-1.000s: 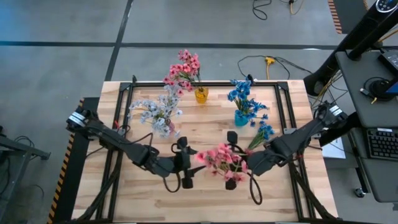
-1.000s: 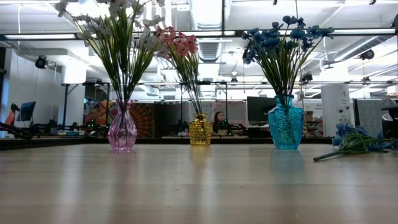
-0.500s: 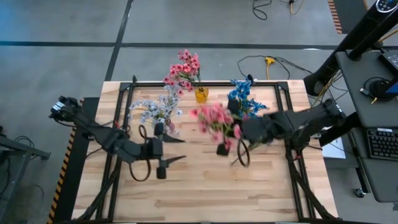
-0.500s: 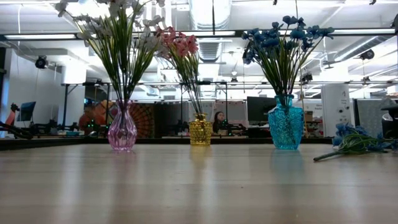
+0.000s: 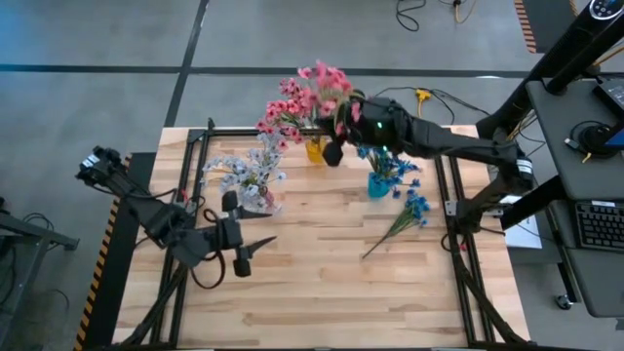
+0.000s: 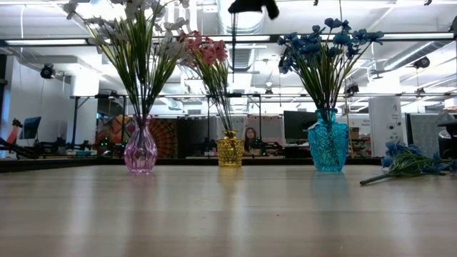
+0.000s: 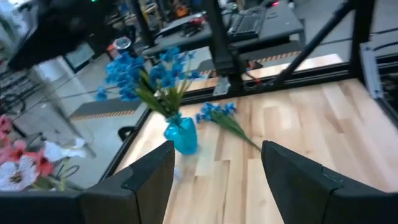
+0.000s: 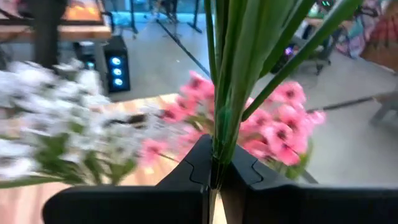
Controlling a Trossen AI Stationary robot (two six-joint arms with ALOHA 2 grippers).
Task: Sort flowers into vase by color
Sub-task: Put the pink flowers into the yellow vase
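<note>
Right tool [image 5: 343, 125] clenching pink-blossomed sprig bunch [image 5: 327, 83], hovering above small yellow glass vase [image 5: 315, 149]; stems needing vertical lowering. Left tool [image 5: 255, 252] released.

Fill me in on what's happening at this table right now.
The robot is sorting artificial flowers into vases by colour. The right gripper is shut on a pink sprig, holding it up over the yellow vase that already has pink flowers. The left gripper hangs open over the near left part of the table, holding nothing. White flowers stand in the pink vase, blue ones in the blue vase. One blue sprig lies loose on the table.
</note>
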